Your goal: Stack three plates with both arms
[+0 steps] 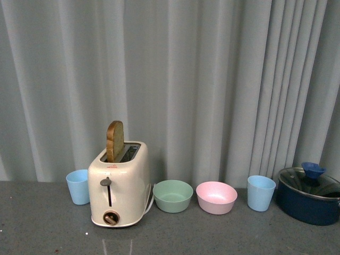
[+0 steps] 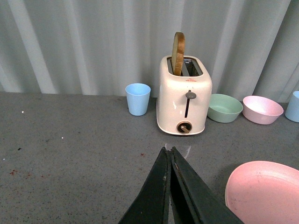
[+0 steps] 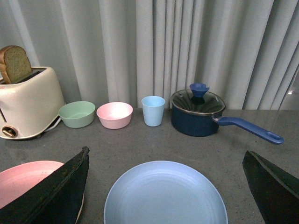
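A light blue plate [image 3: 166, 196] lies flat on the grey table, and my right gripper [image 3: 166, 151] stands open by its near rim, one finger to either side, with nothing held. A pink plate [image 3: 28, 179] lies beside the blue one, partly hidden behind one right finger. In the left wrist view the same pink plate [image 2: 266, 191] sits apart from my left gripper [image 2: 169, 150], which is shut on nothing above bare table. The front view shows neither plates nor arms.
Along the curtain stand a cream toaster [image 1: 118, 183] holding a slice of bread, a blue cup [image 1: 78, 186], a green bowl [image 1: 172, 196], a pink bowl [image 1: 216, 197], a second blue cup [image 1: 261, 193] and a navy pot [image 3: 196, 114] with a long handle.
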You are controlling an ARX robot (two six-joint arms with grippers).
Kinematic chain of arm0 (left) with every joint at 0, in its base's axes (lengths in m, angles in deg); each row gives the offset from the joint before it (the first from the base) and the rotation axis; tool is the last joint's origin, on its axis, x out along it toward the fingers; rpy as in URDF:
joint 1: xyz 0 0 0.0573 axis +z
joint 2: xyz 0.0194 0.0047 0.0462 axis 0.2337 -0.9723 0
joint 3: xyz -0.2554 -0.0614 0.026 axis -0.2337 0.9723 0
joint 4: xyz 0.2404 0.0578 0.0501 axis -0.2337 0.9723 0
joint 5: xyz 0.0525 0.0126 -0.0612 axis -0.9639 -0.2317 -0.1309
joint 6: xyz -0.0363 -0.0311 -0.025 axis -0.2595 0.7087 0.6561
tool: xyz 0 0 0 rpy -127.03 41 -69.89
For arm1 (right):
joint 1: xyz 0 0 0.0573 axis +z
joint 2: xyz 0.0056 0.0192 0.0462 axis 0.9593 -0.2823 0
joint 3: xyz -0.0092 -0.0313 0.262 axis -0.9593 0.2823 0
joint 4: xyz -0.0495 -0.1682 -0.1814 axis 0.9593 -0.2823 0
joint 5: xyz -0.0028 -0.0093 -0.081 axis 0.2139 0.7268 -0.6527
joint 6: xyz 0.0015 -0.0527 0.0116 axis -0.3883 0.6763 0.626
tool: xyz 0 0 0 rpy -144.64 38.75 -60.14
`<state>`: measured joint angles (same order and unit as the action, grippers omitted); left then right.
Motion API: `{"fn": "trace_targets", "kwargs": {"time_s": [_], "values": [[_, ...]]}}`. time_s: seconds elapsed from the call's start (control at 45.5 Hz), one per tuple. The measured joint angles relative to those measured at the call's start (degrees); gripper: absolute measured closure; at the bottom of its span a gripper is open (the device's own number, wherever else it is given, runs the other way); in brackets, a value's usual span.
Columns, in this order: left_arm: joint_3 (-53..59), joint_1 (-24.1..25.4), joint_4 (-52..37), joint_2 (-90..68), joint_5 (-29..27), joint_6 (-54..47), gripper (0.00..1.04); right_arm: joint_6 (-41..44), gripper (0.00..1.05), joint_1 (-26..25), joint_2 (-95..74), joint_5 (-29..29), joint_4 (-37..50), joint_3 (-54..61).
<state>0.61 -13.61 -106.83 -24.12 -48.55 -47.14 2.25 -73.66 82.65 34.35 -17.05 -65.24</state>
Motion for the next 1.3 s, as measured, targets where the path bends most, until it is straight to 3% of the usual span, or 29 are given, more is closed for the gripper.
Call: {"fn": "trace_targets", "kwargs": {"time_s": [1.032, 1.12, 1.296], "values": [[1.18, 0.02, 16.46, 19.78, -0.02, 0.13, 1.01, 0.0, 0.07, 0.0, 0.0, 0.0, 0.0, 0.0], [1.16, 0.0, 25.49, 26.75, -0.02, 0.15, 1.01, 0.0, 0.07, 0.0, 0.0, 0.0, 0.0, 0.0], [1.16, 0.0, 26.62, 29.53, 0.0, 0.15, 1.01, 0.0, 0.07, 0.0, 0.0, 0.0, 0.0, 0.0]]}}
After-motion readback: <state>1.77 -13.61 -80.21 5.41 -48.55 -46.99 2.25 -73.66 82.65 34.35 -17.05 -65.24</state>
